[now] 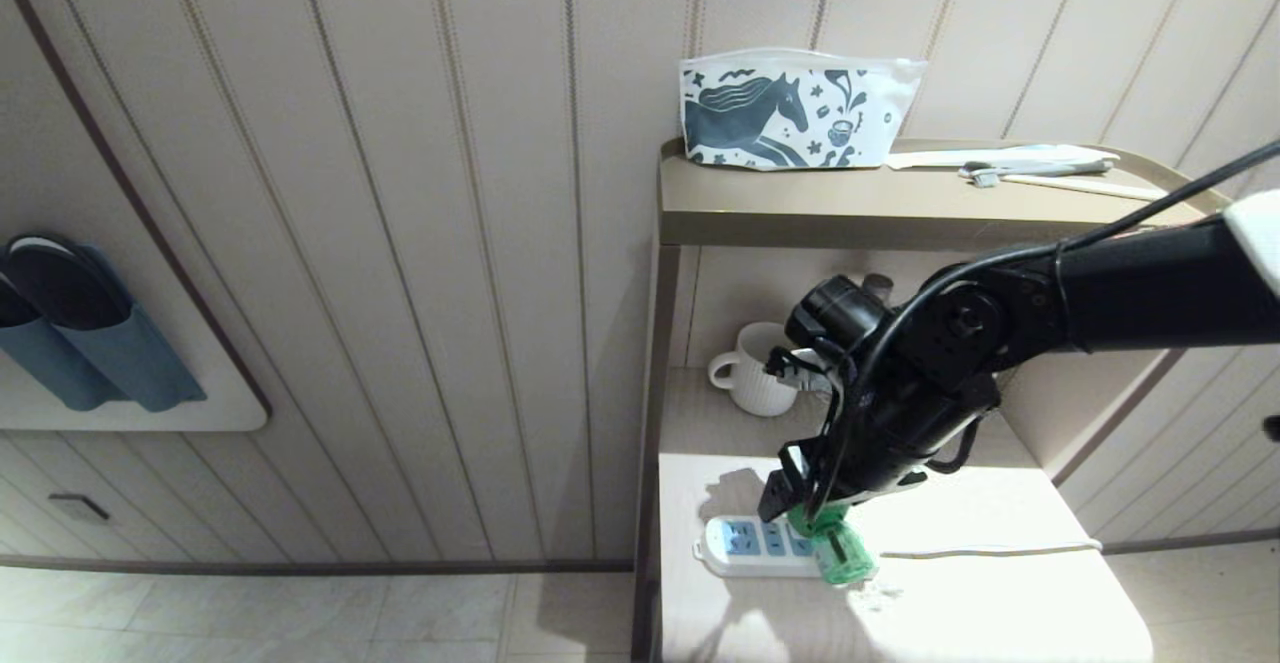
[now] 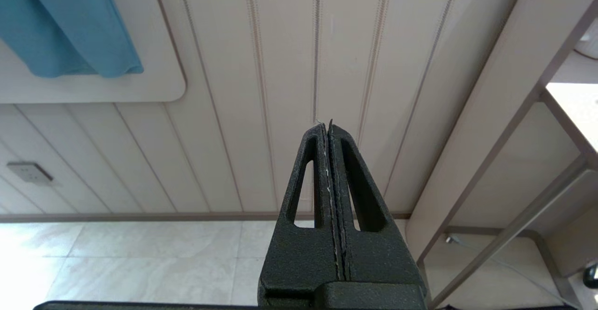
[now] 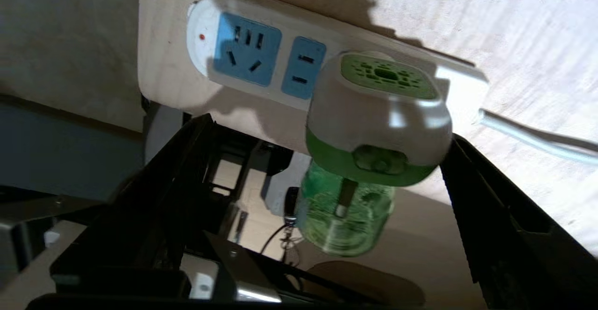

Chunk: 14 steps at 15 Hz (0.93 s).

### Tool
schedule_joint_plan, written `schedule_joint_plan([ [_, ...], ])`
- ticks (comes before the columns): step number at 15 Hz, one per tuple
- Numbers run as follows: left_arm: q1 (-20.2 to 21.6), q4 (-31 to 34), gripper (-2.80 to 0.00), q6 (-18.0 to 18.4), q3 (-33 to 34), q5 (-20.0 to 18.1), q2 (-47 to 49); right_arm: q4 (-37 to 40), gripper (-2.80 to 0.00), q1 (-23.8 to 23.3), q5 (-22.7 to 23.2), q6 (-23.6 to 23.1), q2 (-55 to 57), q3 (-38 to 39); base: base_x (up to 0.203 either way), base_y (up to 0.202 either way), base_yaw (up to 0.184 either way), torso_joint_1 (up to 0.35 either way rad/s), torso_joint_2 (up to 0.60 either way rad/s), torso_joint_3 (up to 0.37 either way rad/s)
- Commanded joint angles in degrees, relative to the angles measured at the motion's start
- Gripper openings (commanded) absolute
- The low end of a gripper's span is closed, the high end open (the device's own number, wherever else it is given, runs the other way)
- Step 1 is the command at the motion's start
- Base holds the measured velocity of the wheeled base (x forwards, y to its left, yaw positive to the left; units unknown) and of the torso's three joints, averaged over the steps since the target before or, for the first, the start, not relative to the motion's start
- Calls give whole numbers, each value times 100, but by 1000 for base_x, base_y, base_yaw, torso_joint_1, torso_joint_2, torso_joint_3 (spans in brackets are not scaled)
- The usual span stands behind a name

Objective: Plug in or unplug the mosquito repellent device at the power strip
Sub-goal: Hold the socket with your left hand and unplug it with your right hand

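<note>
Right gripper [image 1: 800,503] poised over the near left corner of the desk [image 1: 1000,603], its jaws spread wide on either side of the mosquito repellent device [image 3: 378,127] without touching it. The device sits plugged into the power strip [image 3: 243,53], its green-and-white head against the strip and its translucent green bottle [image 3: 343,216] pointing toward the desk's front edge. The strip lies along the desk's front left edge, two blue socket faces free beside the device, its white cord [image 1: 990,549] trailing to the right. A white ribbed mug [image 1: 755,368] stands behind, near the back wall of the shelf. On the top shelf rest a horse-print pouch [image 1: 790,113] and wrapped toiletries [image 1: 1040,168]. Left gripper [image 2: 329,127] hangs apart, facing the wall, jaws pressed together.
</note>
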Motion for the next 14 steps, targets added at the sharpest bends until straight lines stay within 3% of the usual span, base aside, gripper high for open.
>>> schedule_joint_plan([
  [1,2,2,-280,1,0,0,8,267,0,146,-11,613,347,-333,0,0,0,0,0,0],
  [3,2,2,-280,1,0,0,8,408,0,191,-13,817,439,-390,0,0,0,0,0,0],
  [7,-6,2,-280,1,0,0,8,412,0,129,-255,879,548,-434,0,0,0,0,0,0],
  [14,2,2,-280,1,0,0,8,600,0,-47,-267,921,719,-671,0,0,0,0,0,0],
])
